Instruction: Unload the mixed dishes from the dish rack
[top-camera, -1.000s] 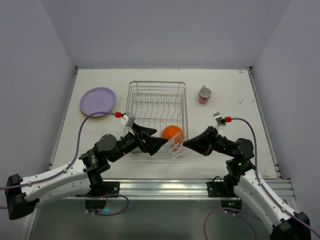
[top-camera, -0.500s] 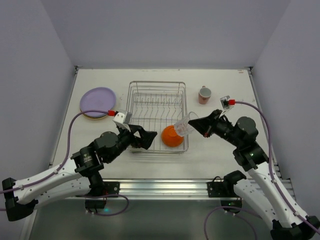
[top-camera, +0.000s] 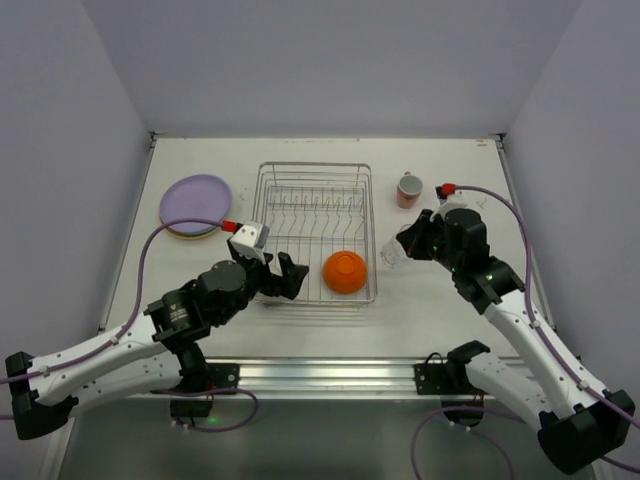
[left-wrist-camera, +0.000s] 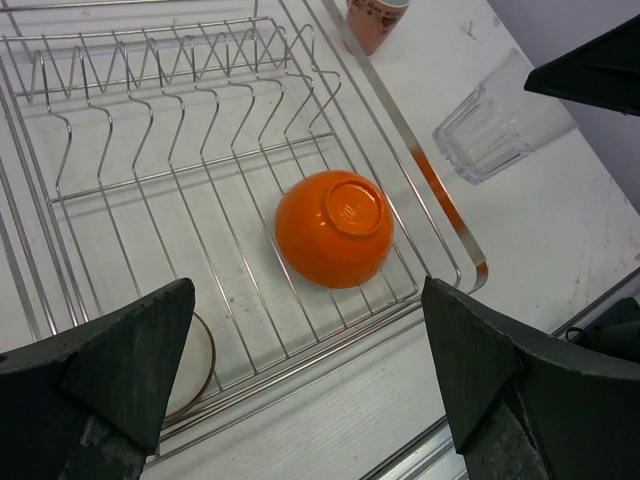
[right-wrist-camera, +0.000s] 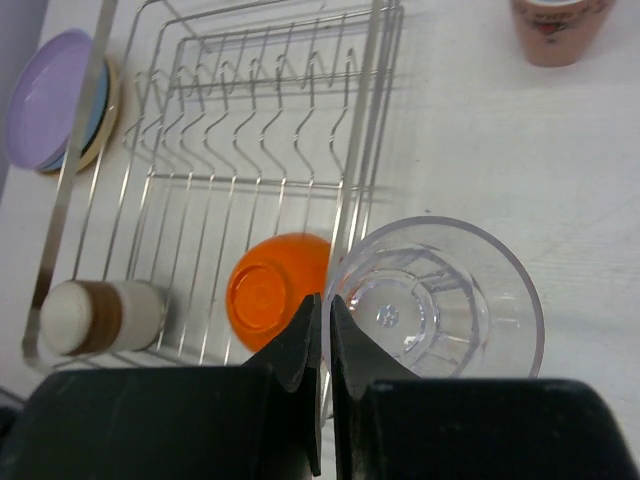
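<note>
mug (top-camera: 409, 188) print: unreadable
table (top-camera: 450, 305): white, matte
walls (top-camera: 320, 60): plain grey
left gripper (top-camera: 285, 276): spread wide
right gripper (right-wrist-camera: 322, 310): clamped on glass (right-wrist-camera: 445, 300) rim

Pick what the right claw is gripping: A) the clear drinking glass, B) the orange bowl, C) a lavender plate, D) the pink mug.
A: the right claw is pinched shut on the rim of the clear drinking glass, off to the right of the silver wire dish rack; the round orange bowl sits upside down inside the rack.

Lab: table with dishes and a rack, blank walls (top-camera: 330, 60).
</note>
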